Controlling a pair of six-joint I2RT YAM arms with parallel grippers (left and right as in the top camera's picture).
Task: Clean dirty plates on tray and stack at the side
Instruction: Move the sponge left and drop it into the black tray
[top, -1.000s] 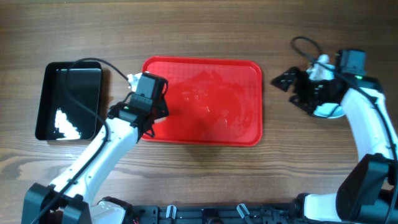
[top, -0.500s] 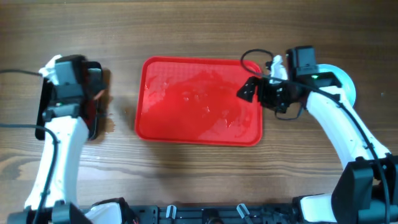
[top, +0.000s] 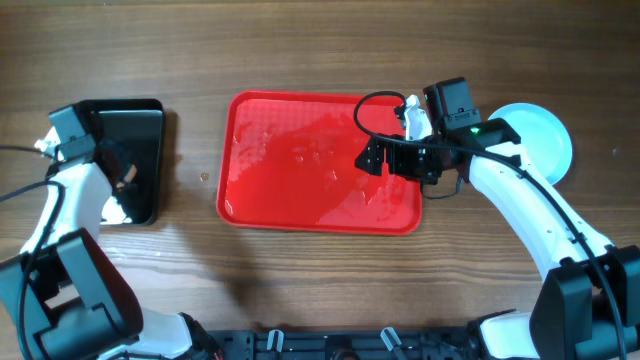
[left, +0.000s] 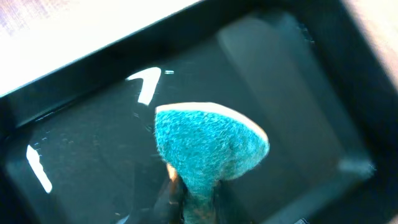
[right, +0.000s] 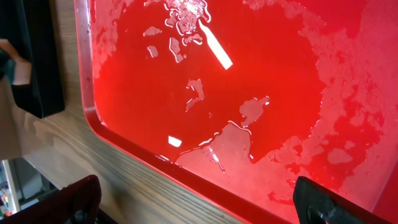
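The red tray (top: 300, 190) lies mid-table, wet and bare of plates; its wet floor fills the right wrist view (right: 261, 93). The pale mint-blue plates (top: 540, 140) sit on the table right of the tray, partly hidden by my right arm, so I cannot tell how many are stacked. My right gripper (top: 378, 158) hovers over the tray's right part, open and empty (right: 205, 208). My left gripper (top: 122, 176) is over the black tray, shut on a teal sponge (left: 208, 143), with its jaws (left: 196, 199) pinching the sponge's lower end.
The glossy black tray (top: 140, 135) stands left of the red tray, with water glints on its floor (left: 93, 124). Its corner shows in the right wrist view (right: 37, 62). A cable loops over the red tray's upper right corner (top: 375, 105).
My left arm left the red tray's left edge and moved to the black tray. My right arm moved left from the plates to over the red tray's right part.
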